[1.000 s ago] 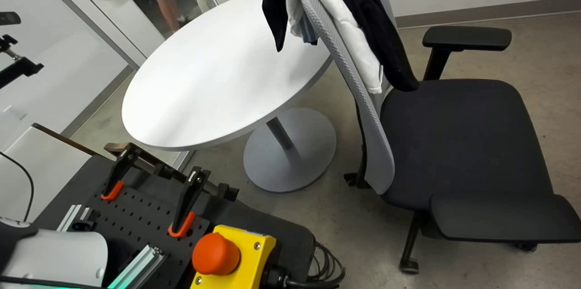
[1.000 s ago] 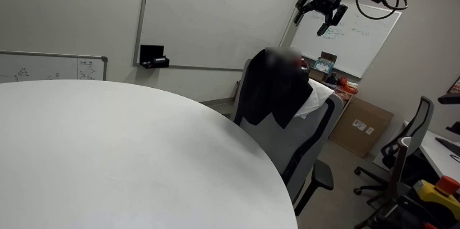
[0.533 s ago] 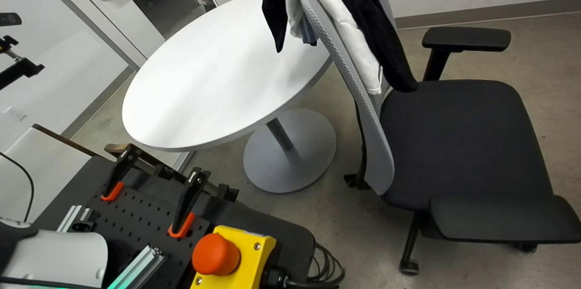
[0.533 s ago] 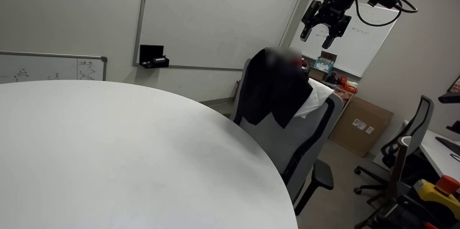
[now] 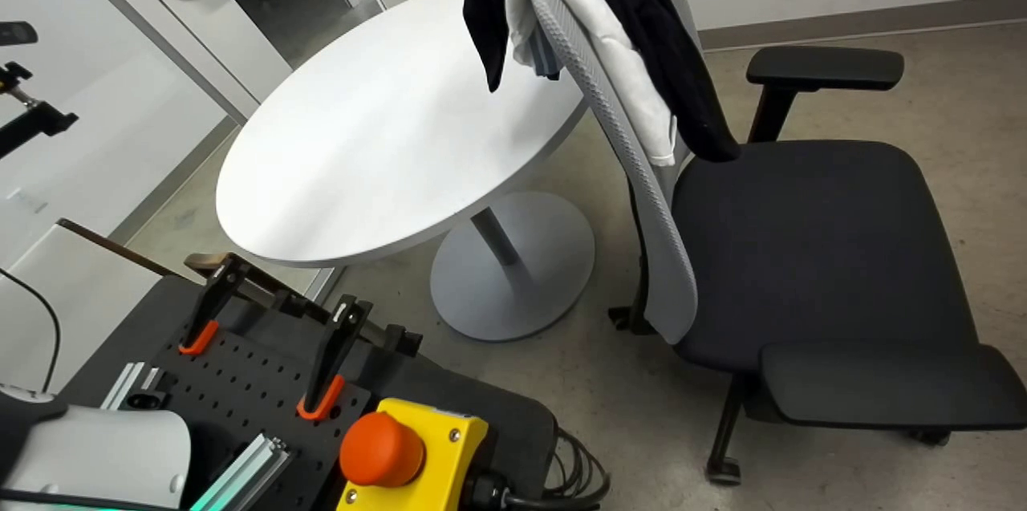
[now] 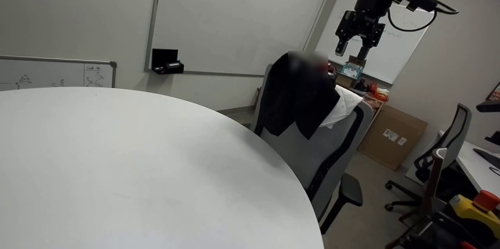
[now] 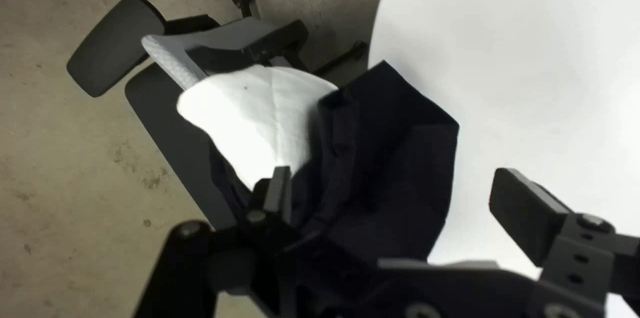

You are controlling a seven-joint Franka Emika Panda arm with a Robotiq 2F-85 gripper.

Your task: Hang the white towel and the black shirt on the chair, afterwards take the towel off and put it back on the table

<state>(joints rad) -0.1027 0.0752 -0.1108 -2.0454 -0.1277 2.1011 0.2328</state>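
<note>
The white towel (image 5: 622, 62) (image 6: 343, 108) is draped over the top of the grey back of the chair (image 5: 670, 278) (image 6: 297, 159). Beside it hangs the black shirt (image 5: 682, 86) (image 6: 285, 108), overlapping part of the towel and falling down both sides of the backrest. A blurred patch hides the shirt's upper part in an exterior view. My gripper (image 6: 351, 52) points down above the chair back, open, with its fingers apart and holding nothing. Seen from the wrist, the towel (image 7: 250, 108) and the shirt (image 7: 400, 158) lie below the gripper (image 7: 392, 175). The round white table (image 5: 361, 150) stands beside the chair.
Black armrests (image 5: 826, 68) flank the chair's seat (image 5: 818, 246). A dark bench with clamps (image 5: 333, 350) and a yellow stop-button box (image 5: 449, 447) is near the robot base. Another chair (image 6: 455, 139) and a cardboard box (image 6: 392, 137) stand farther back.
My gripper has come down toward the chair back and tilted to point more steeply downward, staying open. Towel, shirt and chair have not moved. A person behind the glass door has left view.
</note>
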